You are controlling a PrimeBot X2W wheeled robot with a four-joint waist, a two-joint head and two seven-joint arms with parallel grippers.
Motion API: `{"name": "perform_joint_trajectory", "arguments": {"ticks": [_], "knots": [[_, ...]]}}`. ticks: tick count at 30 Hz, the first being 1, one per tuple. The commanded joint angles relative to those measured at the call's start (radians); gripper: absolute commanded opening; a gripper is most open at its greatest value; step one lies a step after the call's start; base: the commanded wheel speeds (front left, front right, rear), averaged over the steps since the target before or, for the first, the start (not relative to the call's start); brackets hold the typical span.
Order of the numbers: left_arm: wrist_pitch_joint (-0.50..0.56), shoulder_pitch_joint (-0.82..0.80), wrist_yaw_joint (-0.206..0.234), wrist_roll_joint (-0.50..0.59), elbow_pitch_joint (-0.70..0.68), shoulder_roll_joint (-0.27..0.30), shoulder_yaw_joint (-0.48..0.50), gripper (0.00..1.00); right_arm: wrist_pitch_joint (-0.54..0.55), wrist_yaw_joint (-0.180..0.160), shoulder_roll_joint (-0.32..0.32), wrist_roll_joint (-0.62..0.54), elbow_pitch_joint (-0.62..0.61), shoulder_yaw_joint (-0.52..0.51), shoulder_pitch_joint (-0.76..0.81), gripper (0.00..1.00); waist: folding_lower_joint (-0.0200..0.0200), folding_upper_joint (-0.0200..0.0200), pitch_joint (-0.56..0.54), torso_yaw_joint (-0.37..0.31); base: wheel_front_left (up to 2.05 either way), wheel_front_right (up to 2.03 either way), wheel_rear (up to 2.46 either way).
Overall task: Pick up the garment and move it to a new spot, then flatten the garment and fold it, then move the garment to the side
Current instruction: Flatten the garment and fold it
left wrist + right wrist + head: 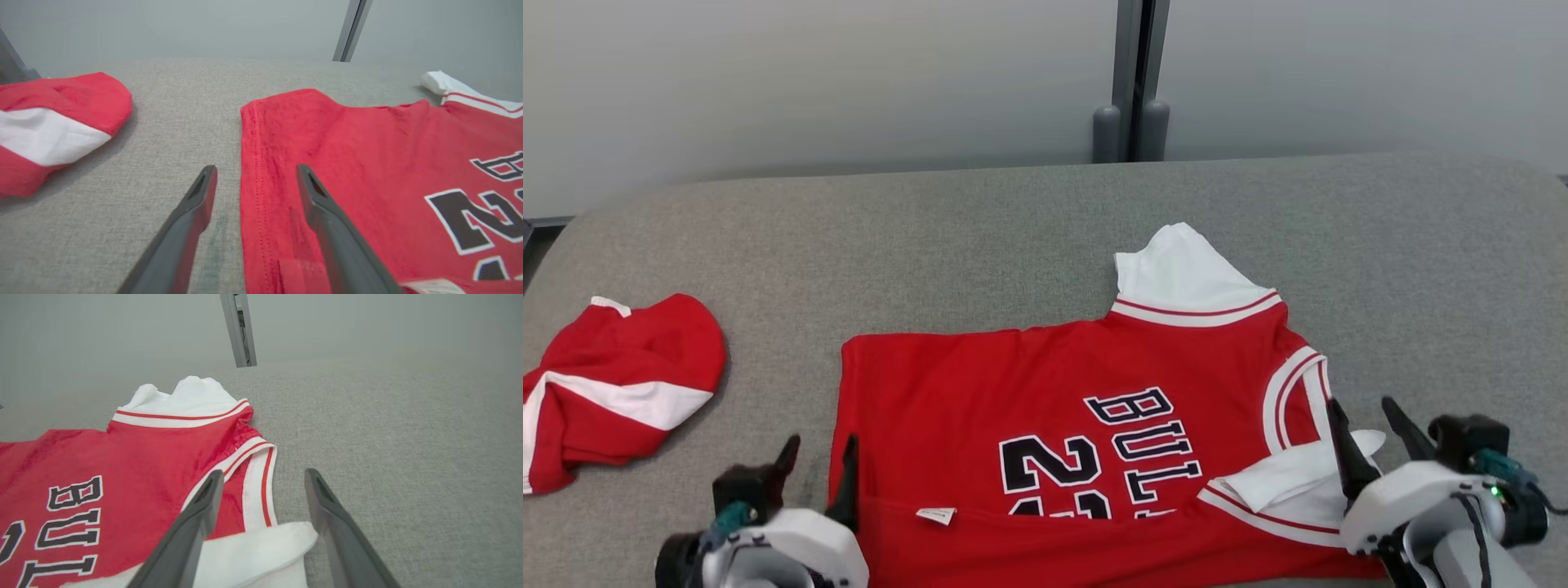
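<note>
Head view: the jersey lies flat at the near edge of the surface, from centre toward the right. Its near strip is folded over and carries a white tag. A red-and-white cloth sits at the left edge, well apart from the jersey.

Left wrist view: the left gripper is open. One finger is over the stitched hem, the other over grey fabric.

Right wrist view: the right gripper is open, its fingers set either side of the white armhole trim and a white flap. Neither gripper holds anything.

Grey fabric shows across the far half of the surface, right of the jersey to the right edge, and between jersey and cloth. The far corners are rounded.

A pale wall stands behind, with a dark post.
</note>
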Motion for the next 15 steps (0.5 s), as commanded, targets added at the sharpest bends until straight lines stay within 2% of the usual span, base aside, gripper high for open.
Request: {"name": "perform_joint_trajectory", "arguments": {"ticks": [1,8,12,15], "knots": [[0.0,-0.026,0.0,0.009,0.007,0.015,0.004,1.0,0.0,0.0,-0.002,-0.008,0.002,0.002,-0.019,1.0,0.0,0.0,0.024,-0.001,0.0,0.0,0.0],[0.061,-0.311,-0.008,0.019,0.213,0.044,-0.008,1.0,0.0,0.0,0.014,-0.057,0.025,0.055,-0.185,1.0,0.0,0.0,0.11,-0.014,0.0,0.0,0.0],[0.09,-0.435,-0.019,0.02,0.314,0.042,-0.026,1.0,0.0,0.0,0.021,-0.055,0.038,0.086,-0.257,1.0,0.0,0.0,0.165,-0.025,0.0,0.0,0.0],[0.101,-0.478,-0.005,0.029,0.373,0.046,-0.038,1.0,0.0,0.0,0.024,-0.042,0.037,0.097,-0.281,1.0,0.0,0.0,0.187,-0.033,0.0,0.0,0.0]]}}
